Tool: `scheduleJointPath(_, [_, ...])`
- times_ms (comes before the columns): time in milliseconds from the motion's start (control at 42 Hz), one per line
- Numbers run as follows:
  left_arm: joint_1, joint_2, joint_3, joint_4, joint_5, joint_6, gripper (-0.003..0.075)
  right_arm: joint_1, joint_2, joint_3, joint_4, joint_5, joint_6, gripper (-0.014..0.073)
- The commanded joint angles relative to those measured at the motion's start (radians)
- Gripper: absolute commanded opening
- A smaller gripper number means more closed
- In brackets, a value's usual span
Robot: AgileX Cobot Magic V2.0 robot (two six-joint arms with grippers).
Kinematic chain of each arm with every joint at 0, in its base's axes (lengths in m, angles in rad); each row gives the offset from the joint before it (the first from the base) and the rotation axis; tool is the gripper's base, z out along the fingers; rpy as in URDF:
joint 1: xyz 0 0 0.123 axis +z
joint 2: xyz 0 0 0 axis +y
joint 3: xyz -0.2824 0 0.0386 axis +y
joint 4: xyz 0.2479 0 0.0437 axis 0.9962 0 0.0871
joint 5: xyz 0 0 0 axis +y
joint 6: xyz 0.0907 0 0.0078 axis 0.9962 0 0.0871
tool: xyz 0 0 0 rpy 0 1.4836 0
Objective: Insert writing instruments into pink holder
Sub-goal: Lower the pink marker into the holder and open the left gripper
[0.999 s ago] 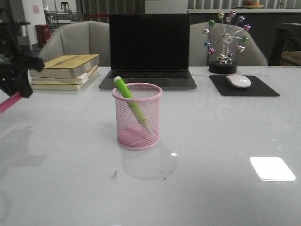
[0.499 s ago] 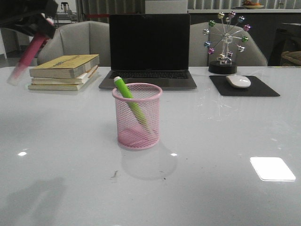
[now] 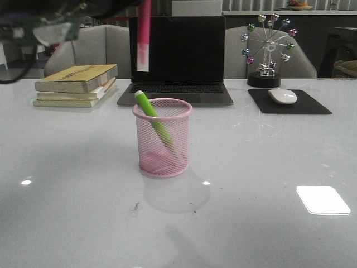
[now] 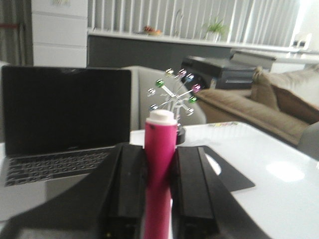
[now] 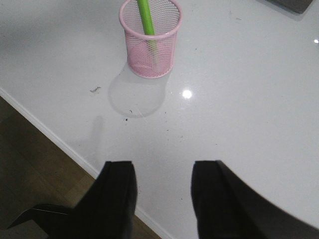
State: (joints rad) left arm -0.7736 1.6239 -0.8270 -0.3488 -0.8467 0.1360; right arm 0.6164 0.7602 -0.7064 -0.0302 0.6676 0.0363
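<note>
R gripper (image 5: 162,194) sits nearest, hanging off the table's near edge w/ its jaws spread apart and nothing between them; white table (image 5: 259,99) lies beyond it, wooden floor below.

Further in, approx mid-table, stands the pink holder (image 3: 162,138), upright, mesh wall see-through. Green marker (image 3: 155,121) is inside it, leaning toward 11 o'clock, pale tip poking above the rim on the L side, lower end down near the base. R wrist view shows the same cup (image 5: 150,39) w/ the green marker (image 5: 146,17) in it, well apart from the R gripper.

Higher up, at 12 o'clock from the cup and well above its rim, the magenta marker (image 3: 144,36) hangs approx vertical, pale end down, in front of the laptop (image 3: 177,58) screen. L gripper is cut off at the top of the front view; L wrist view shows L gripper (image 4: 160,172) clamped on the magenta marker (image 4: 159,169), black fingers (image 4: 130,184) pressed on either side, pale tip sticking out past them.

Back of table: stack of books (image 3: 76,85) at 10 o'clock, mouse (image 3: 283,96) on a dark pad (image 3: 290,103) at 2 o'clock, ferris-wheel ornament (image 3: 266,50) behind that.
</note>
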Motion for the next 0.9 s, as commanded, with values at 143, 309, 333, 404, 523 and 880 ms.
scheduleJointPath(143, [-0.054, 0.138, -0.033, 0.001, -0.306, -0.02, 0.0092, -0.003, -0.004, -0.028, -0.002, -0.063, -0.008, 0.0398])
scheduleJointPath(309, [-0.054, 0.196, -0.033, 0.001, -0.301, -0.044, 0.0092, -0.003, -0.004, -0.028, -0.002, -0.063, -0.008, 0.0398])
scheduleJointPath(333, [-0.054, 0.199, -0.033, 0.001, -0.298, -0.044, 0.0092, -0.003, -0.004, -0.028, -0.002, -0.063, -0.008, 0.0398])
scheduleJointPath(404, [-0.054, 0.203, -0.033, 0.001, -0.295, -0.044, 0.0119, -0.003, -0.004, -0.028, -0.002, -0.063, -0.008, 0.0398])
scheduleJointPath(523, [-0.054, 0.203, -0.033, 0.003, -0.295, -0.044, 0.0241, -0.003, -0.004, -0.028, -0.002, -0.063, -0.008, 0.0398])
scheduleJointPath(880, [-0.054, 0.199, -0.033, 0.003, -0.295, -0.044, 0.0343, -0.003, -0.004, -0.028, -0.002, -0.063, -0.008, 0.0398])
